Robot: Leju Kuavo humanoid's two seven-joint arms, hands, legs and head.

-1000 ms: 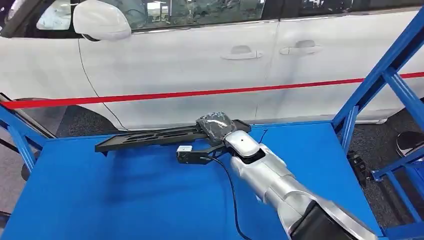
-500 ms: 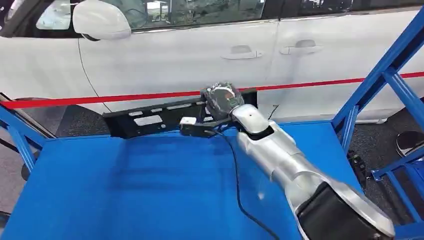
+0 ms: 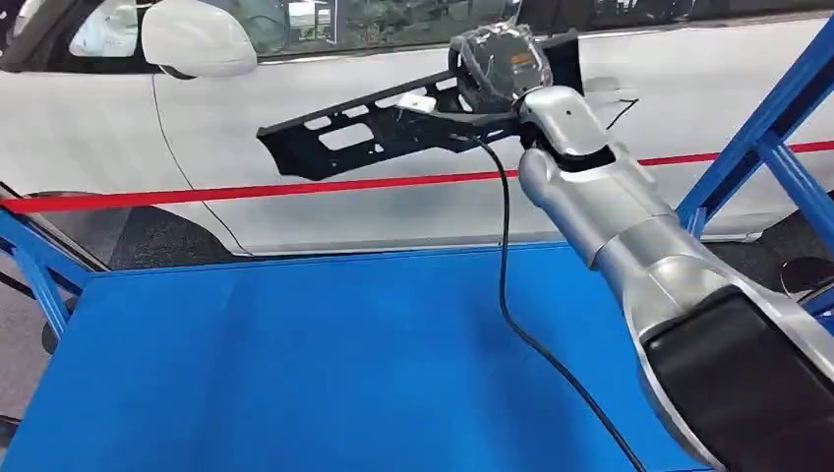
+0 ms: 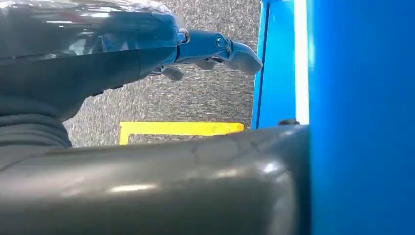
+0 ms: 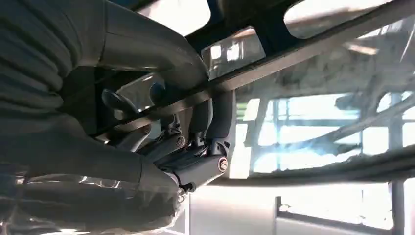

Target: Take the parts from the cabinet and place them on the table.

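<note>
Above the blue table [image 3: 295,374], right robot hand [image 3: 497,61] grips one black part [image 3: 374,128]; left robot hand [image 4: 215,49] holds nothing.

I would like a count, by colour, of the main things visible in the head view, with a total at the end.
Black: 1, the long part that the right hand holds up.
Blue: 2, the table and the frame.
White: 1, the car.
Red: 1, the tape line.
Silver: 1, the right arm.
Total: 6

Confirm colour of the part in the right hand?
Black part, held by the right hand; clearest in head view.
</note>
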